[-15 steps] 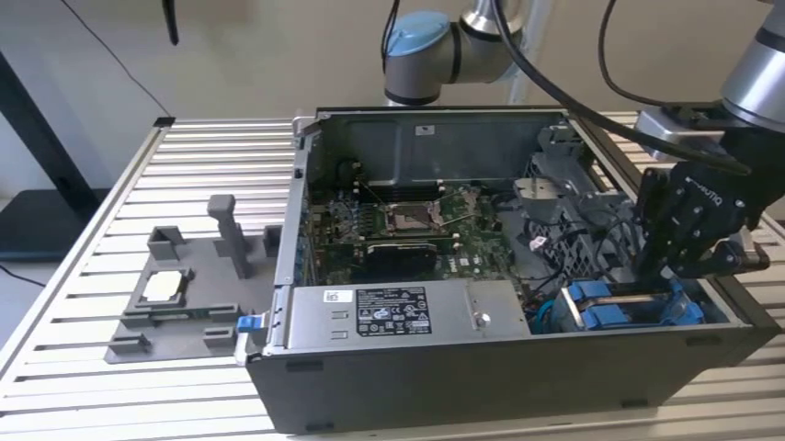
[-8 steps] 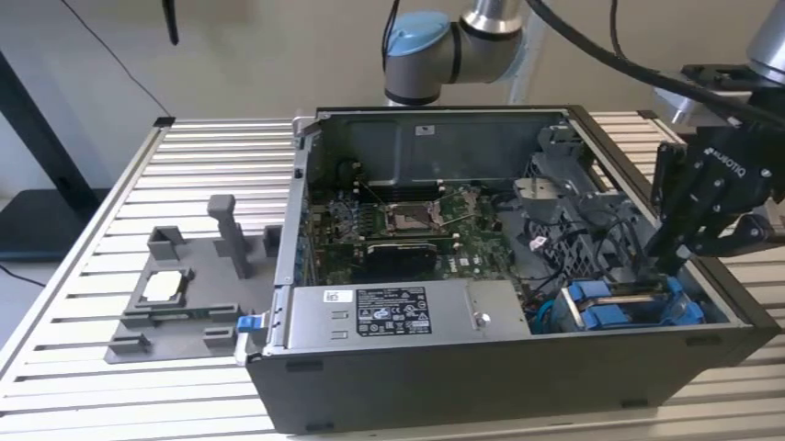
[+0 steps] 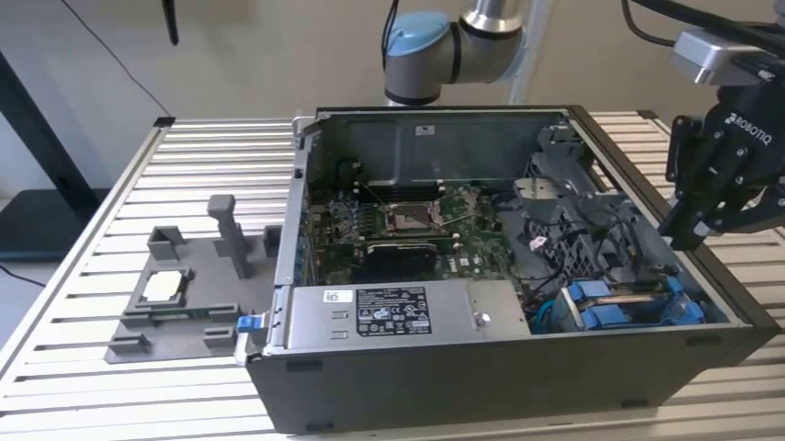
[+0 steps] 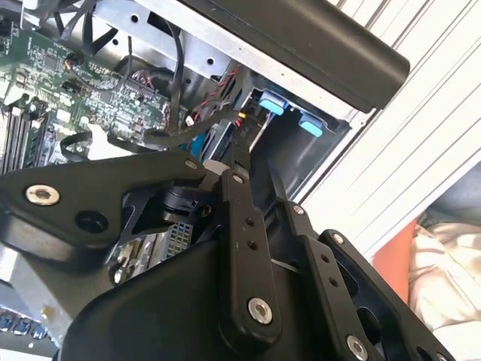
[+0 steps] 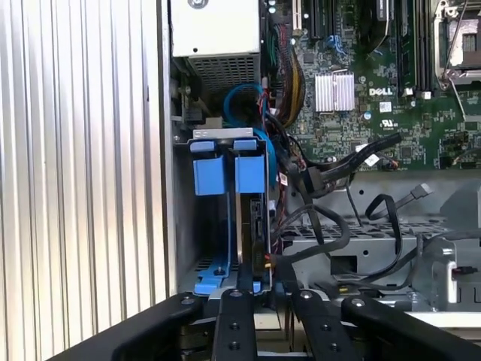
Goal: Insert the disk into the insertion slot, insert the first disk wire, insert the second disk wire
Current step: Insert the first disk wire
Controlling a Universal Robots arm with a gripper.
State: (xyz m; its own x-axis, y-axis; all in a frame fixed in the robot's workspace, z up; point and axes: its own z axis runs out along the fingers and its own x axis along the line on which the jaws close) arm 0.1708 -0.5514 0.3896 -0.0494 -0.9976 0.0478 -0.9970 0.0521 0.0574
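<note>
- Pincer hangs at the drive-bay corner of the open computer case, above the case wall on the exterior view's right.
- Pincer state: slightly apart, not clamped on anything; its tip merges with the dark parts beneath it.
- Disk stands edge-on inside the insertion slot, directly ahead of the pincer. It sits under 1 of 2 blue latch tabs.
- The 2nd tab is just beside the 1st, on the side away from the cables.
- A black wire with red and yellow strands reaches the disk's end right at the pincer. Cannot tell whether it is seated.
- Loose black cables lie beside the pincer, towards the motherboard; 1 ends in a flat connector.
- The square processor socket is well apart from the pincer, near the middle of the case.
- Power supply lies beside the bay, farther from the pincer than the disk.
- A grey fixture sits on the slatted table, across the case from the pincer, and holds 1 square silver chip.
</note>
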